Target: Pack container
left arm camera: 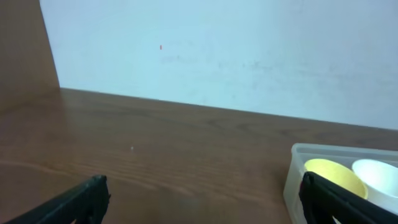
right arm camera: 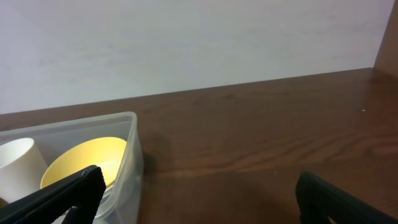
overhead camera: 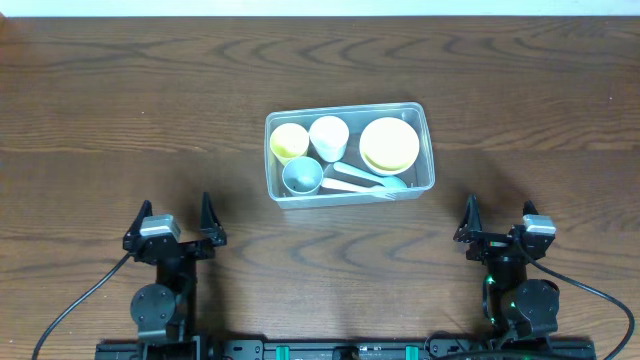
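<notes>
L gripper [overhead camera: 176, 212] spread wide, holds nothing. R gripper [overhead camera: 499, 214] also spread wide, empty. Container [overhead camera: 346, 108] ahead, btwn both, well apart from each.

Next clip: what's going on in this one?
Nothing is being handled at this moment. The clear container sits in the middle of the table, holding a yellow cup, a white cup, a grey-blue cup, a yellow bowl and a white fork. The left gripper and the right gripper are both open and empty at the near edge, well apart from the container. The packing looks done or close to it.
</notes>
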Available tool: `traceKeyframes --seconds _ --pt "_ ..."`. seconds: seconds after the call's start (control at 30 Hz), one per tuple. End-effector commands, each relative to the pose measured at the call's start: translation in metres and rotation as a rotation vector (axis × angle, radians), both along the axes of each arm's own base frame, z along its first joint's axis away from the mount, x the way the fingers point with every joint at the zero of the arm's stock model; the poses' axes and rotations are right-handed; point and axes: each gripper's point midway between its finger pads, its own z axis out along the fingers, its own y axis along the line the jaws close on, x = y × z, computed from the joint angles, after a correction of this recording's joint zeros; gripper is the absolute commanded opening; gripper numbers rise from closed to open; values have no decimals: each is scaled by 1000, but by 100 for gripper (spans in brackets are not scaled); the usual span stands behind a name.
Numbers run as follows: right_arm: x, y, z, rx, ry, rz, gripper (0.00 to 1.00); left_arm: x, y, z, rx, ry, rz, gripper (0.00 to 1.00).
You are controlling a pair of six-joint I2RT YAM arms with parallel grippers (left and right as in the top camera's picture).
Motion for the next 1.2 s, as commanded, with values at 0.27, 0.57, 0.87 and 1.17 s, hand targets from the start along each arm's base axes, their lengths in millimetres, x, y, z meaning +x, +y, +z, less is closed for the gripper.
traceKeyframes --seconds 0.27,0.57,0.87,1.17 --pt "0 3 -1 -11 1 14 99 -1 -1 -45 -11 152 -10 98" --pt "0 3 -1 -11 1 14 99 -1 -1 -45 -12 154 -9 98" --pt "0 3 -1 -11 2 14 99 -1 -1 -45 -12 154 -9 98" --pt "0 3 -1 -11 2 14 99 -1 -1 -45 -12 154 -9 98"
